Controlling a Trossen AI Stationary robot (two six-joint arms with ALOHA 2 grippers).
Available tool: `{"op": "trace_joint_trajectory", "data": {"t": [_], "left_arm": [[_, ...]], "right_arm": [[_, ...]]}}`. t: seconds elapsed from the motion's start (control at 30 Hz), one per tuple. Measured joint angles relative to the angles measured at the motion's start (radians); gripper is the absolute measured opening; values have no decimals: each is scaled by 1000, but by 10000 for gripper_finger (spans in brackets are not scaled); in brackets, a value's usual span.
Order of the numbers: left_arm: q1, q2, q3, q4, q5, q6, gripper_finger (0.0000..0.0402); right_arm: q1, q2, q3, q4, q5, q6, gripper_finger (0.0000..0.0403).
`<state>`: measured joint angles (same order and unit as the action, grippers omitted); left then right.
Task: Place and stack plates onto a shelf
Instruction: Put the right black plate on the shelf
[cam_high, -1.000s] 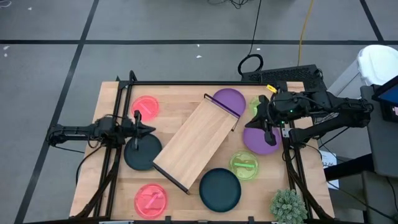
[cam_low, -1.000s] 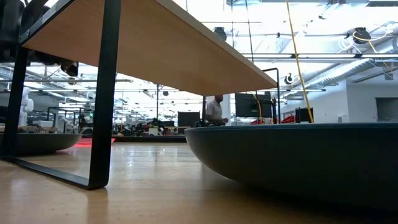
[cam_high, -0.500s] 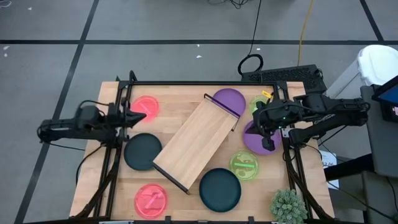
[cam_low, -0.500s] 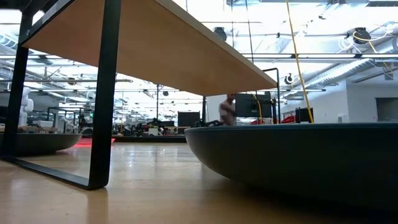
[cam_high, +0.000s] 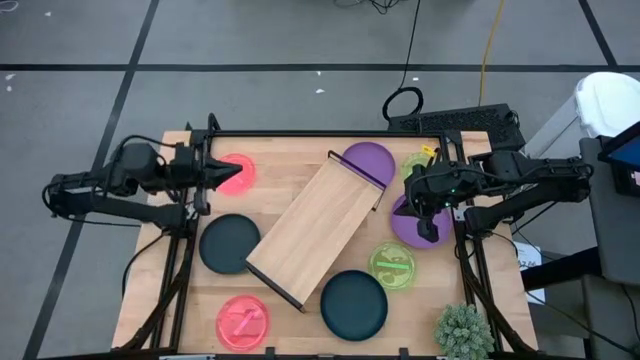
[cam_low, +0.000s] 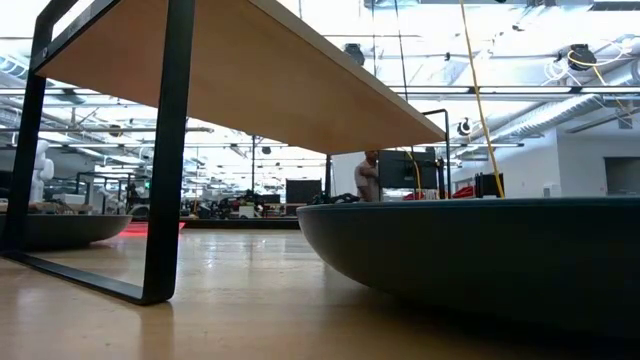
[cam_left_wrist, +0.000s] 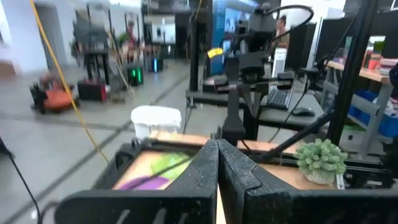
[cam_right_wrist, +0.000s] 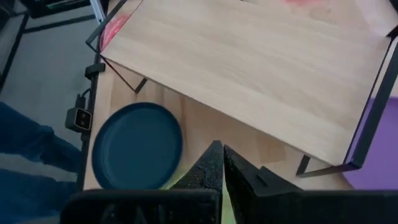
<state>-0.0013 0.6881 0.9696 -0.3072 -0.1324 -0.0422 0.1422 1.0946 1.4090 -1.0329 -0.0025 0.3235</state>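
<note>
Several plates lie flat on the table: pink ones (cam_high: 235, 172) (cam_high: 243, 320), dark ones (cam_high: 228, 243) (cam_high: 353, 303), lime-green ones (cam_high: 392, 267) (cam_high: 413, 165) and purple ones (cam_high: 368, 160) (cam_high: 412, 228). The shelf (cam_high: 318, 230) stands slantwise mid-table on its black frame ends, partly covering the far purple plate. My left gripper (cam_high: 222, 176) is shut and hovers over the middle of the far pink plate. Above the right purple plate hangs my right gripper (cam_high: 424, 218), also shut. The low view shows the shelf's underside (cam_low: 250, 70) and a dark plate (cam_low: 480, 250).
A spiky green plant (cam_high: 463, 330) stands at the near right corner. Black frame rails (cam_high: 190, 200) run along the table's left and right sides. A keyboard (cam_high: 470, 120) lies beyond the far edge. A person (cam_low: 368, 178) stands far off in the room.
My left gripper has risen from over the left dark plate and drawn back toward the table's left and far side, ending above the far pink plate. My right gripper has shifted slightly over the right purple plate. No plate has moved.
</note>
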Motion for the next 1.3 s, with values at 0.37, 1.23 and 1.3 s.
{"op": "trace_joint_trajectory", "data": {"t": [0.37, 1.23, 1.3], "left_arm": [[0, 259, 268, -266, 8, -163, 3], [-106, 456, 282, -266, 186, -712, 3], [-125, 467, 282, -265, 172, -727, 3]], "right_arm": [[84, 0, 0, -22, -2, 225, 0], [377, 10, -622, 648, -61, 1218, 0], [405, 19, -635, 647, -34, 1253, 0]]}}
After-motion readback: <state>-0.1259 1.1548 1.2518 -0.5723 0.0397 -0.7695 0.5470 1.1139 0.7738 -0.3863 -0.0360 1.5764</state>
